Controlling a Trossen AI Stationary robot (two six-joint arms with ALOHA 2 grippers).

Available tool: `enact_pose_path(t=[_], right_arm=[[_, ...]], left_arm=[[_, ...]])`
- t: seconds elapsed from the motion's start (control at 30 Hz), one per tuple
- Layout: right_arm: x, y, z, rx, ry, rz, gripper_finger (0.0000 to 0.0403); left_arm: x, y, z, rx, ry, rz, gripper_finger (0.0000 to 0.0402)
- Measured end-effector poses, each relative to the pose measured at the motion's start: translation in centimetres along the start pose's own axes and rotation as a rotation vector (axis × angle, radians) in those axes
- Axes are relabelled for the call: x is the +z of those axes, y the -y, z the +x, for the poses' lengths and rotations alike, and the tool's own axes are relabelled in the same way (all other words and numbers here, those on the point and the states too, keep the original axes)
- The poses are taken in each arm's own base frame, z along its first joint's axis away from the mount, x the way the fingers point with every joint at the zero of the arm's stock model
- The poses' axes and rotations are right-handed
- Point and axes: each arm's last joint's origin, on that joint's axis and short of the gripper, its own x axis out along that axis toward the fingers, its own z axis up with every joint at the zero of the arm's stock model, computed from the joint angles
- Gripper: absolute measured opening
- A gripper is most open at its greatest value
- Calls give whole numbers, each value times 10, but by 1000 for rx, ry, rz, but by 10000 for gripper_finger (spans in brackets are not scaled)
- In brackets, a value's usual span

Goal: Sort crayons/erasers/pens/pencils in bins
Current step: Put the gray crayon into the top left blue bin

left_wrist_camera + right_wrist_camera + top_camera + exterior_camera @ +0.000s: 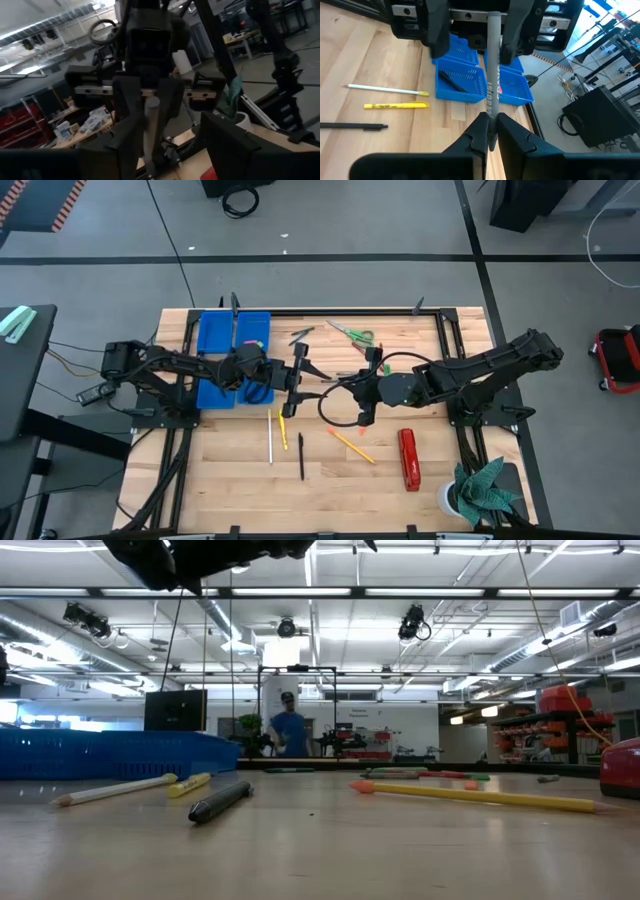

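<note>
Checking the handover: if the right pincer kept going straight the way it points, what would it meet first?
Probably the left pincer, directly ahead around the far end of the grey pen that the right pincer grips. Blue bins lie beyond; depth is hard to judge.

Print on grey pen (492, 85) present, too blurred to read.
</note>
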Motion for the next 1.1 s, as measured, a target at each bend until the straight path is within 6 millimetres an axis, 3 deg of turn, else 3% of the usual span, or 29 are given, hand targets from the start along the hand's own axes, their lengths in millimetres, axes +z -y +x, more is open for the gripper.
enact_pose_path(t=[0.6, 1.0, 1.1], right_arm=[[-1, 3, 2, 11, -2, 12, 41], [-1, 2, 2, 13, -4, 11, 41], [-1, 2, 2, 13, -4, 25, 41]], left_arm=[[5, 6, 3, 70, -5, 32, 134], [3, 5, 3, 117, -31, 27, 35], [3, 4, 3, 118, -34, 27, 32]])
